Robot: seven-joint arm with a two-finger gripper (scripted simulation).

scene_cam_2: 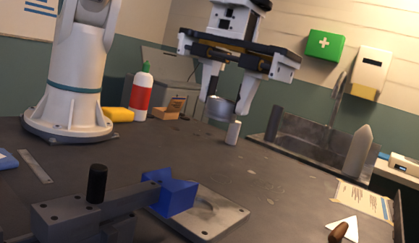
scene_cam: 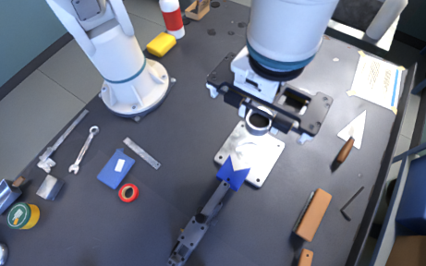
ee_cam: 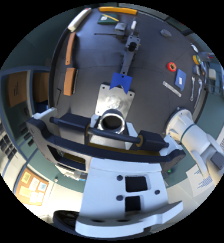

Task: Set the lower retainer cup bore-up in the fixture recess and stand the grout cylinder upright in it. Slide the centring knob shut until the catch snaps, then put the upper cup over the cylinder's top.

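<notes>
My gripper hangs in the air behind the fixture plate, gripping a grey metal retainer cup with its dark bore facing up. The plate's round recess lies empty beside the blue V-block, which sits at the plate's near edge on its slide arm. The black centring knob stands upright on that slide. The pale grout cylinder stands upright on the table below and behind the held cup. I do not see a second cup.
The slide base runs from the plate toward the table's front edge. A trowel and orange blocks lie to the right. Wrenches, a blue card and red tape lie left, near the arm's base.
</notes>
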